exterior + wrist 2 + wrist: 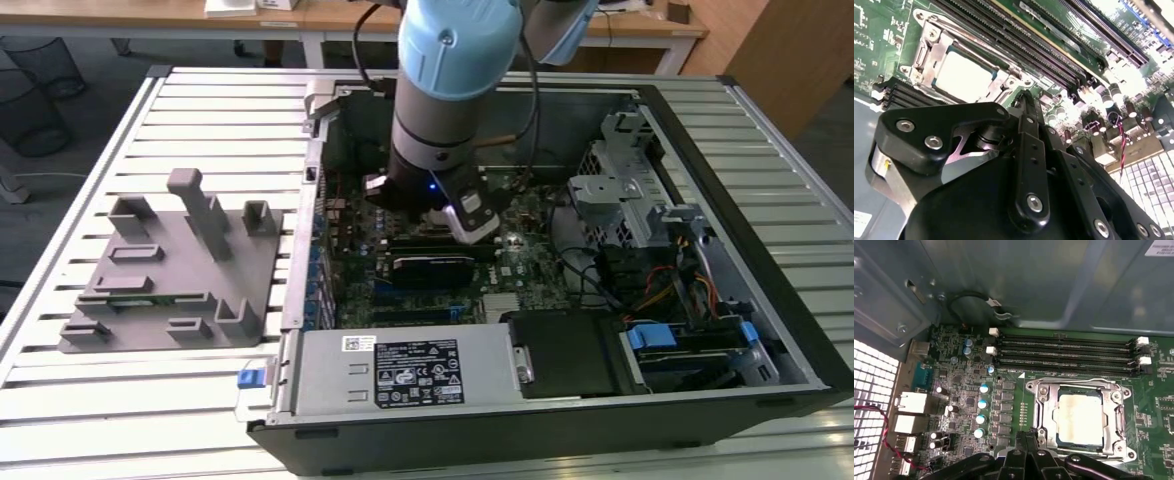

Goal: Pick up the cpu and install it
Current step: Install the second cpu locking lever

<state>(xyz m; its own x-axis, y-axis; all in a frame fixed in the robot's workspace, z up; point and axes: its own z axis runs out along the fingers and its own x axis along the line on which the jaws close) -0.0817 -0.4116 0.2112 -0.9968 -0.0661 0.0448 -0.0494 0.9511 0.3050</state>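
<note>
The cpu (1080, 419) (965, 75) lies flat in its metal socket frame (1041, 410) on the green motherboard (961, 390), just beside the rows of black memory slots (1064, 355), as both wrist views show. The gripper (1026, 440) hangs just above the board at the edge of the socket frame with its fingers pressed together and nothing pinched between them. In the exterior view the arm (447, 90) reaches down into the open computer case (747, 200), which rests on the slatted desk (160, 400) next to a grey fixture (174, 270) at the exterior view's left.
</note>
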